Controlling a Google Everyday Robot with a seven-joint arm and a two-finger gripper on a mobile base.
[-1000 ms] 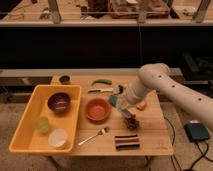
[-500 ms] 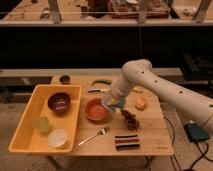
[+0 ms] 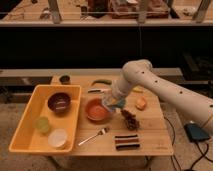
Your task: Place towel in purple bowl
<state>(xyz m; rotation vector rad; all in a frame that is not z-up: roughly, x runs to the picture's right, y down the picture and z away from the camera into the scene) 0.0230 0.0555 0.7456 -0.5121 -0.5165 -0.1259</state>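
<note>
The towel, a small grey-blue cloth, hangs from my gripper, which is shut on it. The gripper hovers over the right rim of the orange bowl in the middle of the wooden table. The purple bowl sits further left, in the back part of the yellow tray. It is dark outside and lighter inside, and nothing lies in it. My white arm reaches in from the right.
In the tray, a green cup and a white cup stand in front of the purple bowl. On the table are a pine cone, an orange piece, a fork, a striped flat piece and a dark cup.
My arm has swung left with the towel, from above the pine cone to the right rim of the orange bowl. Nothing else on the table has moved.
</note>
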